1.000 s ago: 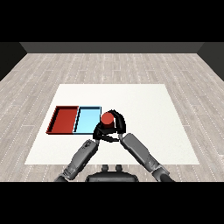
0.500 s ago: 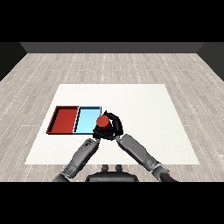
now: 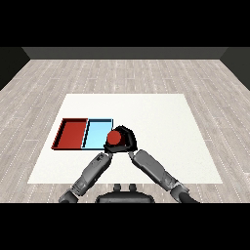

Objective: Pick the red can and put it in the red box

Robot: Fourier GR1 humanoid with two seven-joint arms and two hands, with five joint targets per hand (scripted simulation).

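The red can is held by my right hand, whose fingers curl round it. It hangs at the near right corner of the light blue tray, overlapping the tray's edge. The red tray lies to the left of the blue one, side by side with it. My left hand sits just below the can, mostly hidden behind it and the right hand; its fingers cannot be made out.
Both trays rest on the left half of the white table. My two grey forearms come in from the lower edge and converge near the can.
My right hand has carried the red can to the left and slightly nearer, from right of the blue tray to over its near right corner.
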